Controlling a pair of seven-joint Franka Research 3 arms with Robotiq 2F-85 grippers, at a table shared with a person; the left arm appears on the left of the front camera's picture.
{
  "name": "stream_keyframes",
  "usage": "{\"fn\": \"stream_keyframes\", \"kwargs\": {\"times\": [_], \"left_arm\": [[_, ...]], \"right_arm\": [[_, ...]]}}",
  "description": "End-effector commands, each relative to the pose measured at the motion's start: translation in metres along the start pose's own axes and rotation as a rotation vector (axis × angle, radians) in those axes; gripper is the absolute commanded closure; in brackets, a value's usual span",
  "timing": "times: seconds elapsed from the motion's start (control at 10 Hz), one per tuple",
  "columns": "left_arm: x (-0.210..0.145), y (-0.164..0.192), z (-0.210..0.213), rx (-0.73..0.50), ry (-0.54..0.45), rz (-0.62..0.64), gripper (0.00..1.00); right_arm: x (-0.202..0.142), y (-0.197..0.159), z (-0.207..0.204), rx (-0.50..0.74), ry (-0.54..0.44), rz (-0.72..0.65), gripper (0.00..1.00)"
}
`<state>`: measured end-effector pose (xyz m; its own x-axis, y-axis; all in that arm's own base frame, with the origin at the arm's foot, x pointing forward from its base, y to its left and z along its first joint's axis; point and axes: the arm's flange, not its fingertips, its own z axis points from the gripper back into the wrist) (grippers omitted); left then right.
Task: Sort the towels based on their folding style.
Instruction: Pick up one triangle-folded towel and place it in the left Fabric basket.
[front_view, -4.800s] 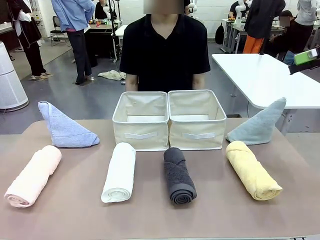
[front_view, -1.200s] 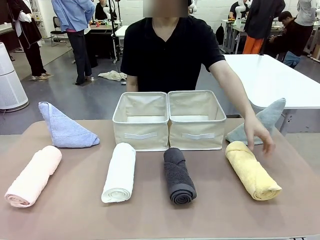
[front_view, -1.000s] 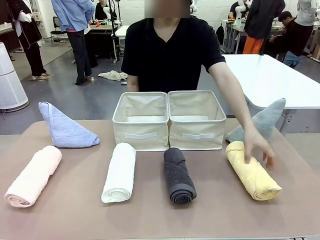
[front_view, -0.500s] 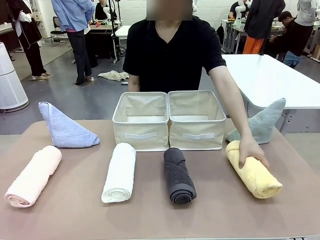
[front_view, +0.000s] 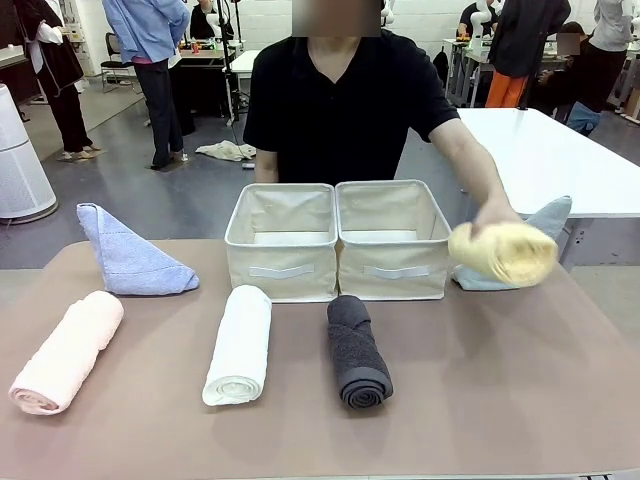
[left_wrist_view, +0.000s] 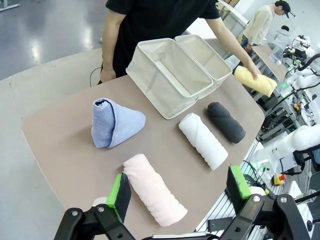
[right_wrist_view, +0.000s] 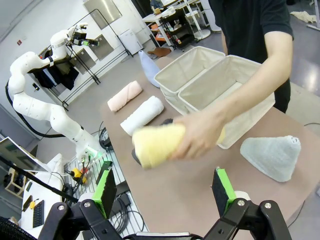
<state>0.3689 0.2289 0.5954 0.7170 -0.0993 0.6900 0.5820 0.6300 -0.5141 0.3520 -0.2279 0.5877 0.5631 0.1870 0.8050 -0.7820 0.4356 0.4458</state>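
Front view, across the desk (front_view: 450, 400). A person's hand (front_view: 490, 215) holds the yellow rolled towel (front_view: 505, 252) in the air, clear of the desk, just right of the right cream bin (front_view: 395, 270). The roll partly covers the pale teal-grey triangle-fold towel (front_view: 552, 214), which stands on the desk at far right. The left cream bin (front_view: 282, 270) touches the right bin side by side at the far middle; nothing shows inside either.

Three rolled towels lie on the near half of the desk, each pointing near to far and well apart from the others: pink (front_view: 66, 352) at left, white (front_view: 240, 344) in front of the left bin, and dark grey (front_view: 356, 350) in front of the right bin. The periwinkle blue triangle-fold towel (front_view: 130, 255) stands at far left, beyond the pink roll and left of the bins.

Left wrist view. The left gripper (left_wrist_view: 179, 181) hangs above the near left edge of the desk, its jaws wide and holding nothing. The pink roll lies below, between the two green pads.

Right wrist view. The right gripper (right_wrist_view: 164, 184) hangs above the right end of the desk, its jaws wide and holding nothing. Beyond them the hand carries the yellow roll over the desk beside the bins, apart from both pads.
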Motion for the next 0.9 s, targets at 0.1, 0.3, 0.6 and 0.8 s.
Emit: {"fn": "stream_keyframes", "kwargs": {"times": [0.1,0.3,0.6,0.8], "left_arm": [[-0.0008,-0.0004,-0.001,-0.014,-0.023,-0.005,0.0],[-0.0008,-0.0004,-0.001,-0.014,-0.023,-0.005,0.0],[-0.0008,-0.0004,-0.001,-0.014,-0.023,-0.005,0.0],[-0.0008,-0.0004,-0.001,-0.014,-0.023,-0.005,0.0]], "right_arm": [[0.0004,0.0012,-0.0002,-0.001,-0.012,0.012,0.0],[0.0004,0.0012,-0.0002,-0.001,-0.012,0.012,0.0],[0.0004,0.0012,-0.0002,-0.001,-0.012,0.012,0.0],[0.0004,0.0012,-0.0002,-0.001,-0.012,0.012,0.0]]}}
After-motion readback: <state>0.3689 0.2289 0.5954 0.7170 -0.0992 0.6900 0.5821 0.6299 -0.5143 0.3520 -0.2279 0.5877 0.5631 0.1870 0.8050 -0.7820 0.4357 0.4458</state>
